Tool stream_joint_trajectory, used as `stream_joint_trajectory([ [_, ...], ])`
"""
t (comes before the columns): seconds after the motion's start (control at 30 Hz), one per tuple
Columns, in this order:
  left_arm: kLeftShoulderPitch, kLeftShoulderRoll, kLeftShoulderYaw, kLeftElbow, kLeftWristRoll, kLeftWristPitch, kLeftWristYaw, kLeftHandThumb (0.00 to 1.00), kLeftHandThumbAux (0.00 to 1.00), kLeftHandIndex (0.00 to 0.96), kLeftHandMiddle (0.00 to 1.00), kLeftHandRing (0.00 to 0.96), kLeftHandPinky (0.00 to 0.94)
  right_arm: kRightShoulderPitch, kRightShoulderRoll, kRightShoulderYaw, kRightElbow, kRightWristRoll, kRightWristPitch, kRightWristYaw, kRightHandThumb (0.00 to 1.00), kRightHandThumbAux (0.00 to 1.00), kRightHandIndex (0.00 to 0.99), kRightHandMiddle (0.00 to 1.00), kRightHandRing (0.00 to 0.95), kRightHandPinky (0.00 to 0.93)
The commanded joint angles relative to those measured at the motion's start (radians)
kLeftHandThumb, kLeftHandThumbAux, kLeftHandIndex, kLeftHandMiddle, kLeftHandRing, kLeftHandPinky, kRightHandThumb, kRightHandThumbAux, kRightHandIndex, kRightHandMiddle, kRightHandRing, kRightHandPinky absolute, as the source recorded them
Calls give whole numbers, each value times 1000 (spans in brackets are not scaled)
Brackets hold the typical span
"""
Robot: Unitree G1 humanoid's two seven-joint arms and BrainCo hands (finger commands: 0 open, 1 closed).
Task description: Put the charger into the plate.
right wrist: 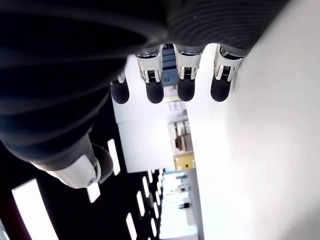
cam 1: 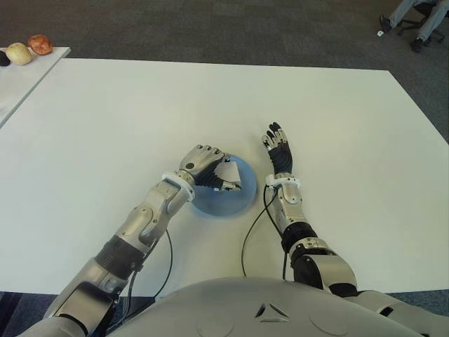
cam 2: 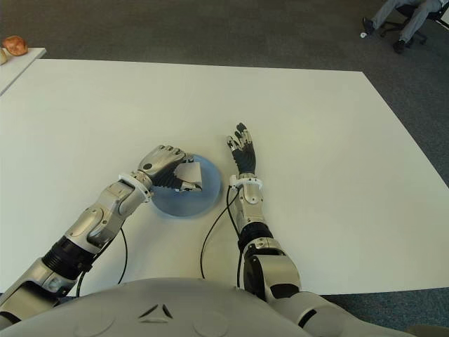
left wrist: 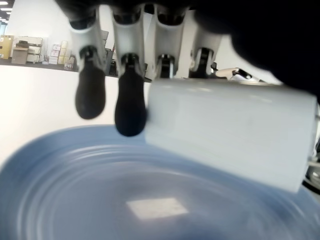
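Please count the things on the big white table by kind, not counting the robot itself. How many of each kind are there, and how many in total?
Charger: 1, white, held in the left hand above the plate
Plate: 1, blue
Total: 2
The right hand holds nothing.

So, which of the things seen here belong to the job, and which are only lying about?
Belong to the job:
- white charger, grasped in the left hand above the plate
- blue plate

Only lying about:
- right hand, fingers open, beside the plate on its right
- round fruit-like things on the side table
- a seated person's legs
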Motion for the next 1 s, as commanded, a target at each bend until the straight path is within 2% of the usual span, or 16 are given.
stream_joint_trajectory([
  [0.03, -12, 26, -26, 6, 55, 23, -63, 389, 502, 180, 306, 290, 269, 52, -2, -3, 37, 5, 18, 6, 59, 650, 0, 0, 0, 0],
  [0.1, -17, 34, -31, -3, 77, 27, -84, 319, 468, 113, 196, 175, 162, 52, 0, -6, 38, 11, 12, 11, 61, 650, 0, 0, 0, 1],
  [0.3, -23, 42, -40, -21, 116, 44, -129, 191, 435, 33, 57, 34, 31, 51, 2, -6, 38, 16, 6, 20, 70, 640, 0, 0, 0, 6],
  [0.67, -12, 51, -46, -52, 129, 46, -156, 73, 447, 15, 5, 0, 11, 54, -6, 0, 32, 11, 23, 32, 72, 629, 0, 16, 0, 0],
  [1.0, 3, 46, -39, -71, 121, 46, -141, 62, 449, 21, 0, 0, 0, 56, -9, -1, 31, 15, 13, 48, 61, 604, 0, 12, 0, 0],
])
